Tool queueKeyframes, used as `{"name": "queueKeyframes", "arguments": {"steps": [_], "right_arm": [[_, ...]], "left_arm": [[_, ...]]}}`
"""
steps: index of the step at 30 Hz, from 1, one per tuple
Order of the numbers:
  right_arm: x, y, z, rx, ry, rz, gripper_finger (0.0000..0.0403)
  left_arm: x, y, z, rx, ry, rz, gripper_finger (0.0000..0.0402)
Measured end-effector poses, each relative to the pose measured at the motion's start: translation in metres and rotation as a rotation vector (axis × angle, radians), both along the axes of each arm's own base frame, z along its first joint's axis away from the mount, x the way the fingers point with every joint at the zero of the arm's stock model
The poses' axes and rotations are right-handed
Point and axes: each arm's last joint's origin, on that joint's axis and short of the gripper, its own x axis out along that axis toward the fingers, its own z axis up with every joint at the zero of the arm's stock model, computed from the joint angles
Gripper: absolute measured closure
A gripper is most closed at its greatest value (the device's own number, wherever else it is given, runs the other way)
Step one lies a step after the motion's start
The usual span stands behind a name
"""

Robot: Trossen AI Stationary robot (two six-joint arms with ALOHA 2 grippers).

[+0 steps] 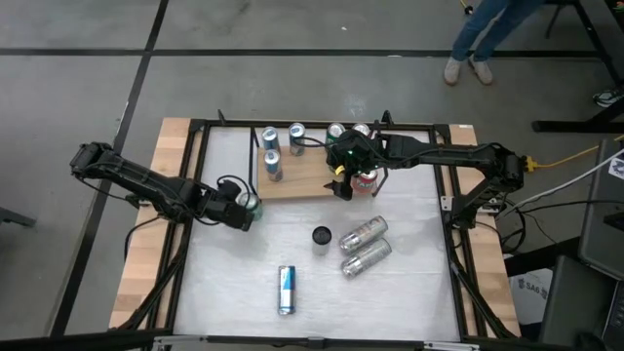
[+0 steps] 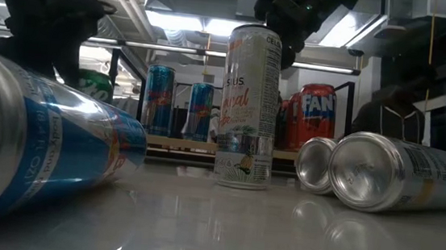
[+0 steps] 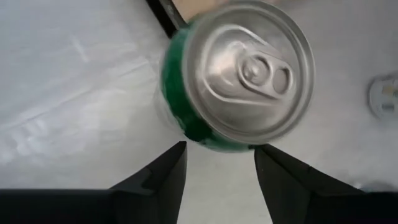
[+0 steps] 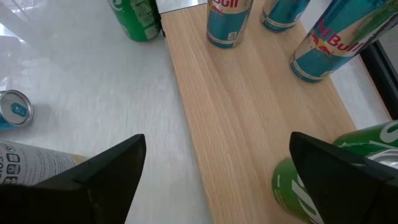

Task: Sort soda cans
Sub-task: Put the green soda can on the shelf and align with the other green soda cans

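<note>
Our left gripper (image 1: 248, 207) at green can (image 3: 233, 81), fingertips just short of it; can not held. Can stands on white tabletop (image 1: 409, 292) beside wooden board (image 1: 302, 180). Our right gripper (image 1: 347, 175) wide open, empty, over board. Board carries blue cans (image 1: 273, 164), green, red. Grey floor beyond; person's legs (image 1: 485, 34) at far edge. Green can: silver lid, pull tab.

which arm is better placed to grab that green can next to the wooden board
Left. The left gripper already has the green can just ahead; the right gripper hovers open over the board.
</note>
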Motion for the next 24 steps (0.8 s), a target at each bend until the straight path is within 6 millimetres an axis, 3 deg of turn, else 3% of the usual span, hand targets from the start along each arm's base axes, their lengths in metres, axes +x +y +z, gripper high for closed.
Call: {"name": "queueKeyframes", "arguments": {"steps": [5, 12, 19, 24], "right_arm": [[0.0, 0.0, 0.0, 0.0, 0.0, 0.0, 0.0015], [0.0, 0.0, 0.0, 0.0, 0.001, 0.0, 0.0015], [0.0, 0.0, 0.0, 0.0, 0.0, 0.0, 0.0015], [0.0, 0.0, 0.0, 0.011, -0.005, 0.01, 0.0015]], "left_arm": [[0.0, -0.003, 0.0, -0.023, 0.037, -0.13, 0.0228], [-0.009, -0.001, 0.006, -0.033, 0.142, -0.161, 0.0228], [-0.028, 0.009, 0.015, 0.168, 0.307, -0.06, 0.0228], [-0.026, 0.015, 0.015, 0.309, 0.265, -0.003, 0.0228]]}}
